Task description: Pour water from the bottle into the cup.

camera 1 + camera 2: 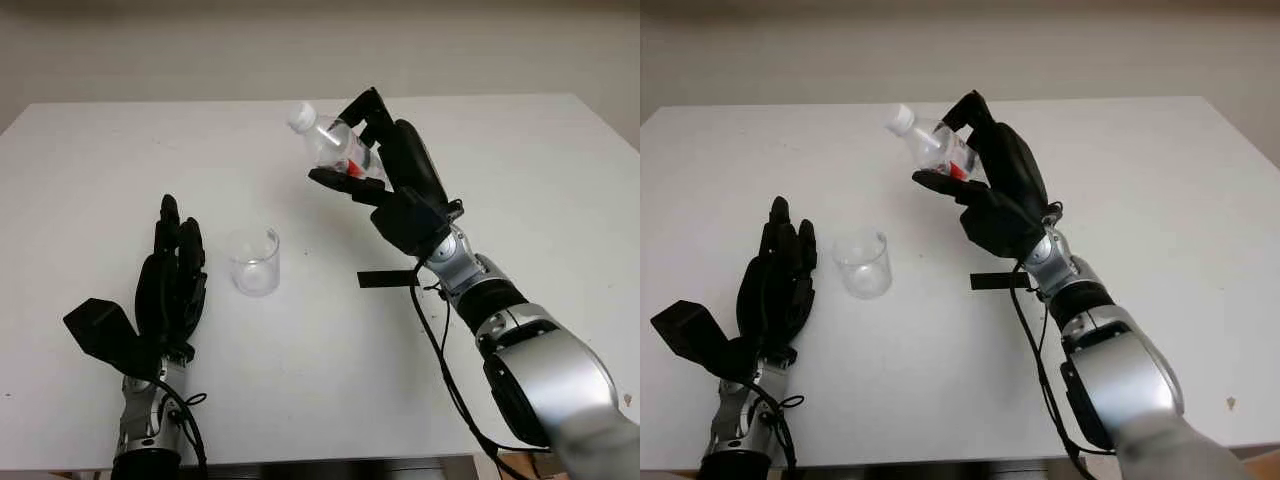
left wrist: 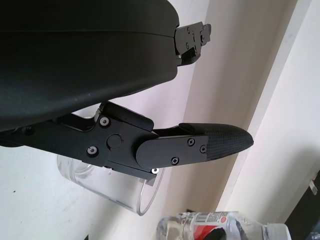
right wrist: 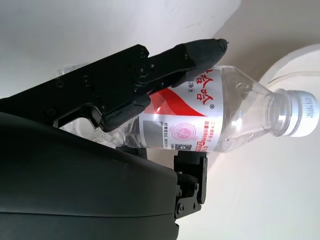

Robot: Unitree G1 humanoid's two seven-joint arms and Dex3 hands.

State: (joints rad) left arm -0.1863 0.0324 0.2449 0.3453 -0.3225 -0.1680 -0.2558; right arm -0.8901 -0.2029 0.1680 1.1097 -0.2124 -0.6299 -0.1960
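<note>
A clear plastic bottle (image 1: 330, 143) with a white cap and a red-and-white label is held above the table, tilted with its cap up and to the left. My right hand (image 1: 372, 150) is shut on the bottle (image 3: 220, 125) around its labelled middle. The clear empty cup (image 1: 253, 261) stands upright on the white table, below and to the left of the bottle. My left hand (image 1: 172, 275) is open at the cup's left side, a short gap away; the cup (image 2: 110, 187) shows behind one of its fingers (image 2: 200, 145).
A short black strip (image 1: 385, 278) lies on the white table (image 1: 90, 180) to the right of the cup, under my right forearm. Black cables hang from the right arm toward the table's near edge.
</note>
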